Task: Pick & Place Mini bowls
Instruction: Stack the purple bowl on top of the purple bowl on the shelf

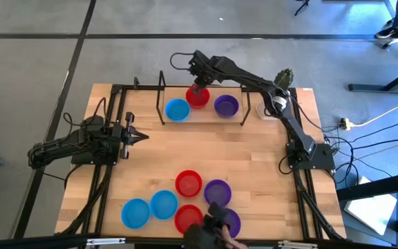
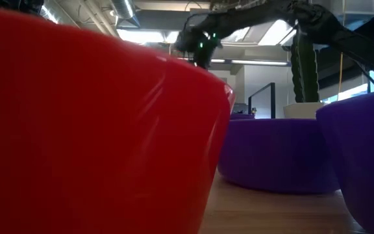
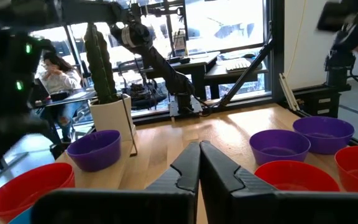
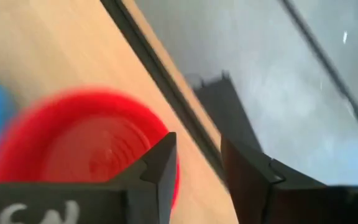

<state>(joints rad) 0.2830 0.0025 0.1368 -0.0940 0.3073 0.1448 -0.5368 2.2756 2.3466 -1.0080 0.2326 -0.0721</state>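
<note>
Three mini bowls sit side by side at the table's far edge: blue (image 1: 177, 109), red (image 1: 197, 97) and purple (image 1: 226, 105). My right gripper (image 1: 199, 81) hangs over the red bowl (image 4: 86, 149), open (image 4: 197, 140), with one finger (image 4: 163, 158) above the bowl's far rim. Several more bowls rest in a cluster near the table's near edge: red (image 1: 188, 183), purple (image 1: 217, 192), blue (image 1: 164, 204). My left gripper (image 1: 142, 137) waits shut (image 3: 199, 149) at the table's left, touching nothing. My right gripper comes at the red bowl's far rim (image 4: 166, 180) from above, pointing down. One finger stands over the rim and the other outside it, over the table edge. Neither finger touches the bowl, which sits on the table.
A black wire frame (image 1: 162, 97) stands around the far bowls. A cactus in a white pot (image 1: 284, 77) sits at the far right corner. A person's hand with something dark reaches over the near cluster. Bare wood (image 1: 206, 149) lies between the two groups. A person (image 3: 58, 74) sits beyond the table.
</note>
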